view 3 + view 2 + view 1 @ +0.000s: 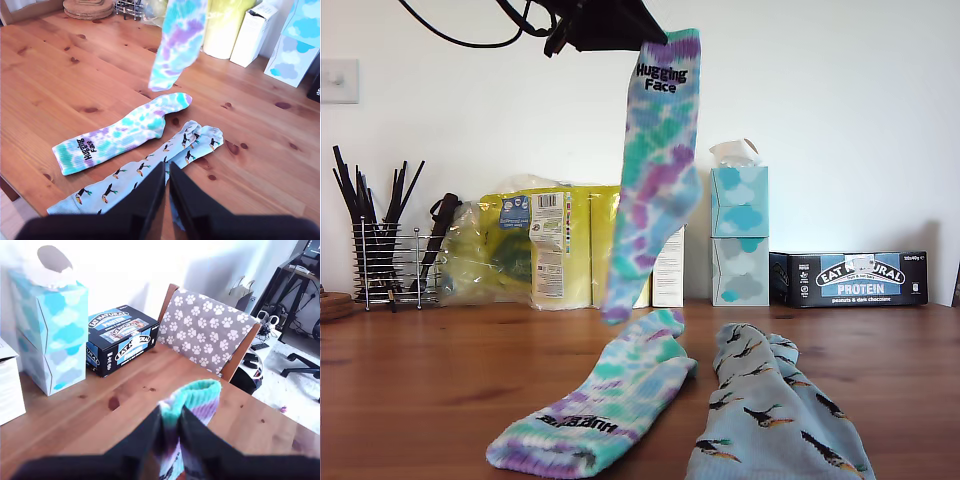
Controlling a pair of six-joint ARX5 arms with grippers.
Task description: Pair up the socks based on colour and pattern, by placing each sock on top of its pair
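- Clenched on the cuff of a hanging tie-dye purple, teal and white fabric sock, my first gripper is being held high above the wooden table.
- Lowering is being judged best done slowly, toe first, along the flat tie-dye twin.
- Two tie-dye socks are being counted, and two overlapping light blue bird-patterned socks; my second gripper is being seen pinched shut, empty, above them.

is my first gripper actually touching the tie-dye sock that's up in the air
Touching. The first wrist view shows my first gripper shut on the hanging tie-dye sock, its cuff pinched between the jaws.
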